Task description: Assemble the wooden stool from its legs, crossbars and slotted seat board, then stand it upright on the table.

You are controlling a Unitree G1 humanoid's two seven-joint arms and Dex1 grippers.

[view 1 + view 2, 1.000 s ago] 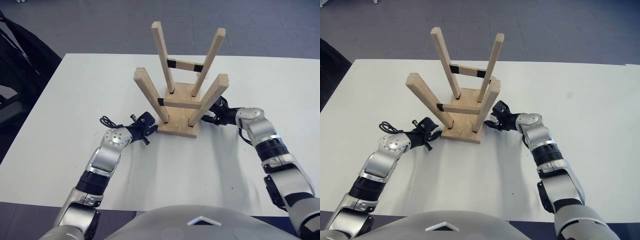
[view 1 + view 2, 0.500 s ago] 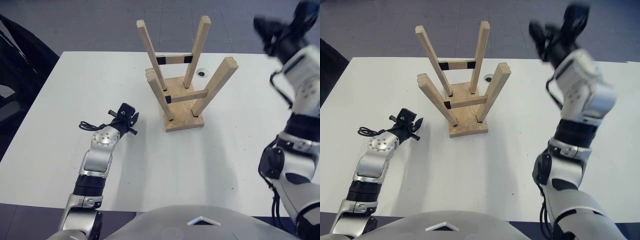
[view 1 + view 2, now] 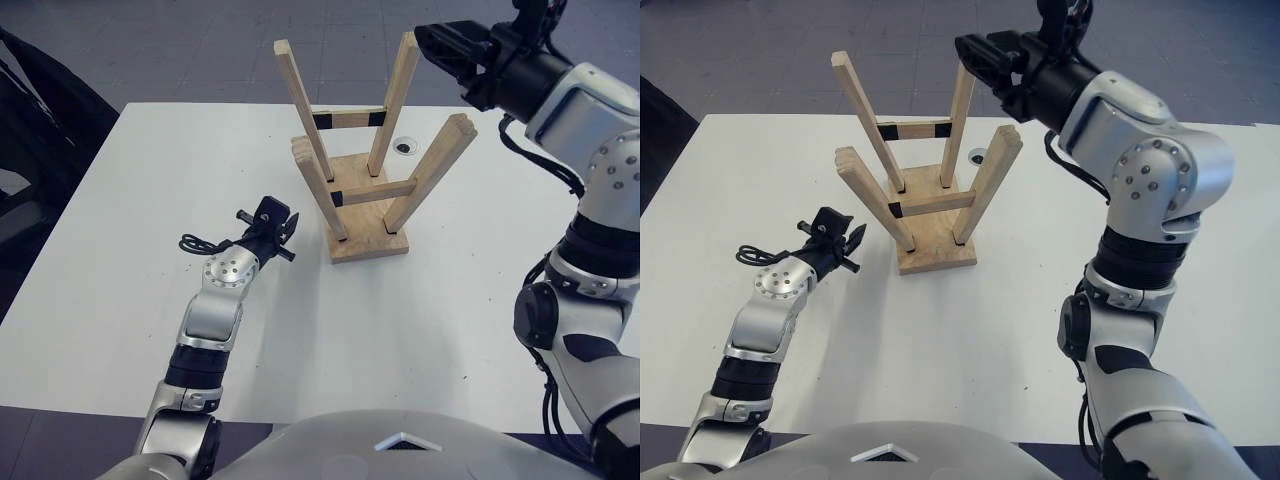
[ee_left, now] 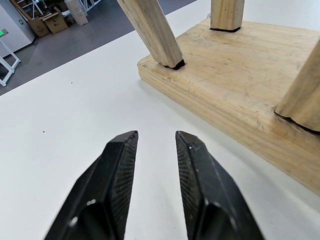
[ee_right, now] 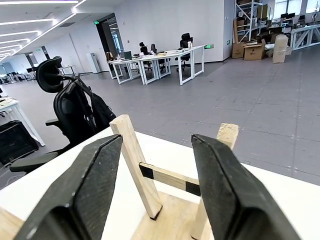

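Wooden stool [image 3: 365, 200] sits upside down on the white table [image 3: 150, 200], nearer the far edge than the near one and about midway between the side edges. Its slotted seat board [image 3: 368, 240] lies flat on the surface, and four legs [image 3: 300, 110] splay upward, tied in pairs by crossbars [image 3: 350, 118] with black-wrapped ends. Assembly looks finished; what remains, I judge, is turning it over.

The left gripper [image 3: 278, 222] is low at the table surface, just beside the board's left edge, fingers a little apart and holding nothing. The right gripper [image 3: 432, 45] hangs about level with the top of the far right leg, fingers partly open and empty.

The legs seem only pushed into their slots, so hauling on one leg could pull it free or rack the frame. A one-sided tip could also skid the board toward the far edge, or swing a leg into the low left gripper
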